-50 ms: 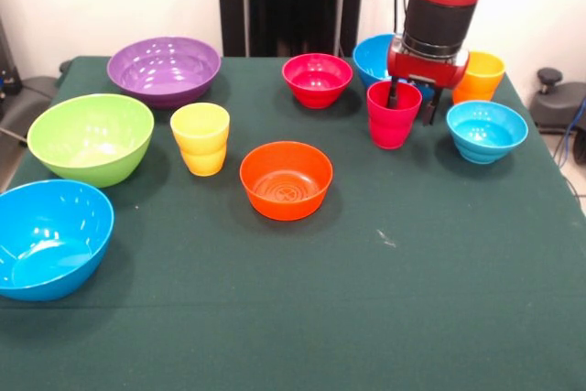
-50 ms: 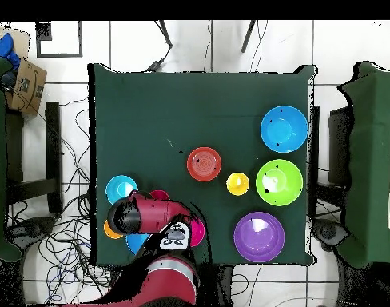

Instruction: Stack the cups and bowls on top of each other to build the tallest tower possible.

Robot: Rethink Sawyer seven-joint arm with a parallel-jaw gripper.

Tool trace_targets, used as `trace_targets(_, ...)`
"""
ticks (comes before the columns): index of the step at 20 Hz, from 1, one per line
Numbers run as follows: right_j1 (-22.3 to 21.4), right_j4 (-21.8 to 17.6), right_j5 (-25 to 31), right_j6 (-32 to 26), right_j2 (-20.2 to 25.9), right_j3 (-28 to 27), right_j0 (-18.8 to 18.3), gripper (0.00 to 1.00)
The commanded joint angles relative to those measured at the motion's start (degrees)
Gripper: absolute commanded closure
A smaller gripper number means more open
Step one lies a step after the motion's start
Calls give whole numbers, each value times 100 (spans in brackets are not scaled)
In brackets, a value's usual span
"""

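Note:
My gripper (image 1: 412, 107) hangs open over the red-pink cup (image 1: 390, 125). One finger (image 1: 394, 93) is inside the cup and the other is just outside its right wall. The orange cup (image 1: 479, 75) and the light blue bowl (image 1: 486, 130) stand to its right, and a blue bowl (image 1: 374, 54) is behind it. The small red bowl (image 1: 317, 79), orange bowl (image 1: 286, 179) and yellow cup (image 1: 200, 137) stand apart at mid-table. The purple bowl (image 1: 165, 69), lime green bowl (image 1: 90, 137) and a large blue bowl (image 1: 50, 237) line the left side. All stand singly; no tower is in view.
A dark green cloth (image 1: 366, 299) covers the table. In the overhead view my arm (image 2: 146, 214) hides the gripper and part of the red-pink cup (image 2: 159, 195). Chairs and cables surround the table (image 2: 150, 104).

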Motion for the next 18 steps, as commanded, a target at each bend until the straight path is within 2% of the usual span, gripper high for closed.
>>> trace_targets(1, 227, 337, -269, 1101, 351, -251, 73, 0)
trace_targets(8, 218, 305, -403, 1033, 371, -213, 40, 0)
trace_targets(9, 217, 299, -425, 1030, 376, -210, 35, 100)
trace_targets(11, 213, 335, -236, 1003, 351, -243, 55, 100)
trace_targets(18, 208, 464, -255, 1090, 348, -204, 86, 100)
